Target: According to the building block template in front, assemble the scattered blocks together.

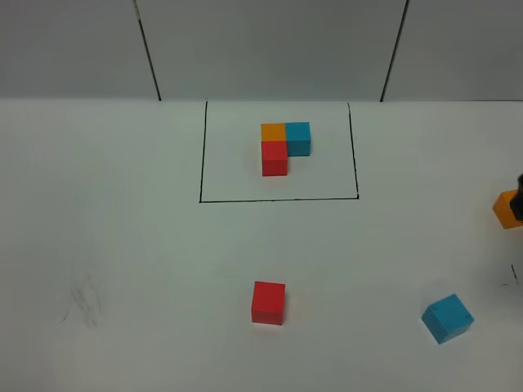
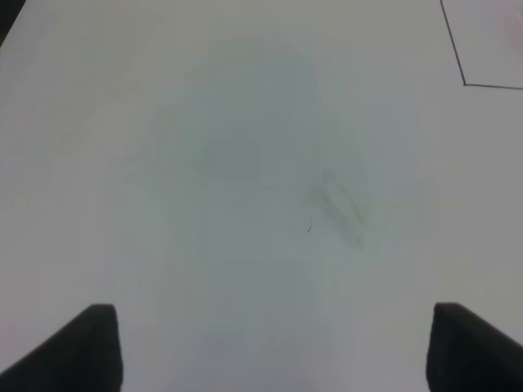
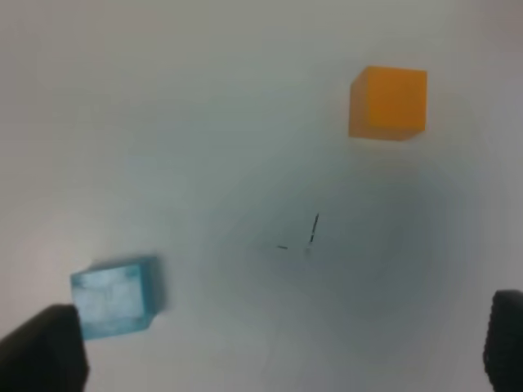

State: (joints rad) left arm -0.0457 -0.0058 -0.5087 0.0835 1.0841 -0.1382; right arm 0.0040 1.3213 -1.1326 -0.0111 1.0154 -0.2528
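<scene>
Broadly, the white table (image 1: 131, 245) lies open around the building block template (image 1: 279, 199), whose L of orange, blue and red cubes sits toward its far line. The red cube (image 1: 268, 302) stands in front of the template's near line, well apart from it, with room on every side. The blue cube (image 1: 447, 318) lies in front and to the right of the template, turned askew. The orange cube (image 1: 508, 209) sits right of the template, cut off by the picture's edge; a dark part just above it is too clipped to identify. The left hand (image 2: 278, 351) is open over a grey scuff (image 2: 335, 208), with only a corner of the template's line in sight. The right hand (image 3: 274, 351) is spread wide, gripping nothing; the blue cube looks blurred beside one fingertip, contact unclear
</scene>
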